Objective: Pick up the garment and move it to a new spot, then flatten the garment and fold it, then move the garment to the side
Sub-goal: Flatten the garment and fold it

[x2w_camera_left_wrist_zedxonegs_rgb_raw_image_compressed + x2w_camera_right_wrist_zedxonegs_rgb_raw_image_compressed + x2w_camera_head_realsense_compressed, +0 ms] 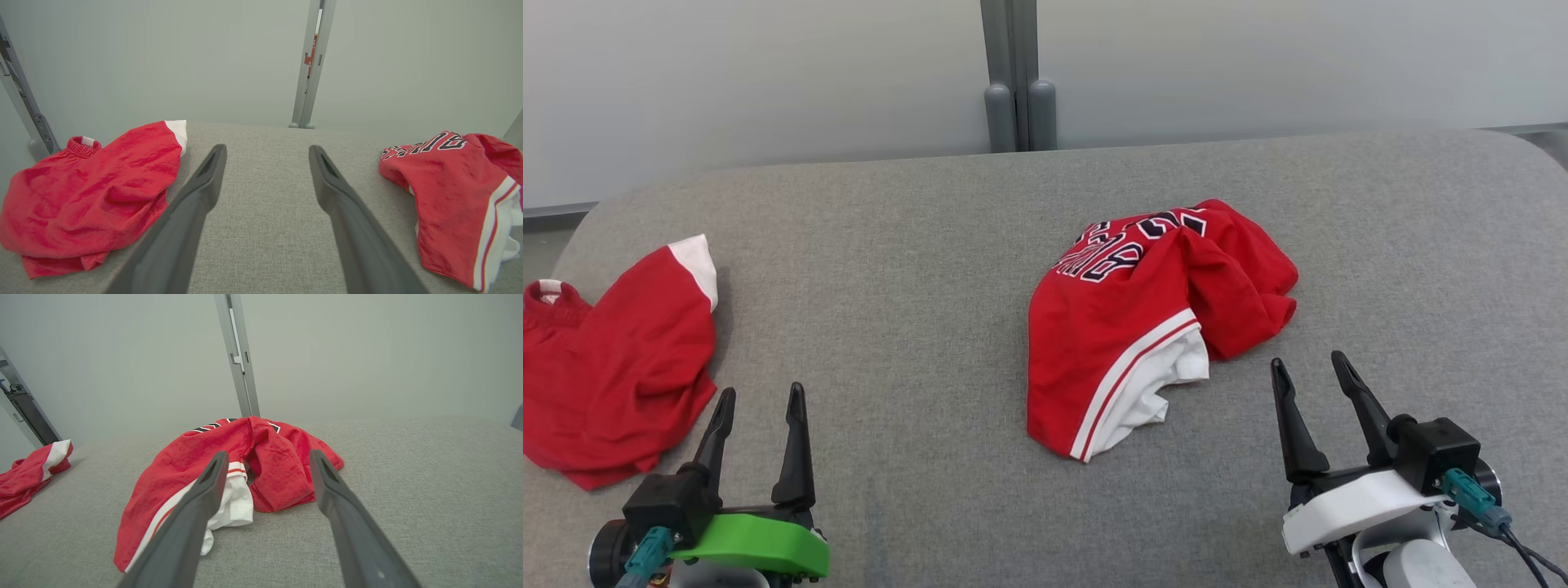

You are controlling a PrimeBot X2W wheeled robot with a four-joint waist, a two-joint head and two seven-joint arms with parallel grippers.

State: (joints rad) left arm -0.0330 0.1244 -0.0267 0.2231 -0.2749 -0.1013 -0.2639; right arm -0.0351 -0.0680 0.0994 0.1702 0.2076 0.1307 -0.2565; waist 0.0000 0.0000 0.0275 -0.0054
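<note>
My right gripper (1307,359) rests just off the near right side of the red jersey (1127,327), its fingers spread apart with nothing between them. My left gripper (760,389) is well to the jersey's left, also spread and empty. Beyond it, farther left of the jersey, a second red garment (621,359) with a white cuff lies rumpled. The left gripper's outer finger does not touch its edge. Bare grey padded surface (915,269) lies between the right gripper and the jersey.

The jersey is a crumpled heap. Black-and-white lettering is bunched along its far edge, a white and red striped band runs down the near side, and white cloth spills out below that band. Its right half is folded over into a thick lump.

Behind the jersey the surface ends in a rounded far edge, with a grey post (1017,82) standing against a pale wall (768,73). Wide open surface stretches on both sides of the jersey.
</note>
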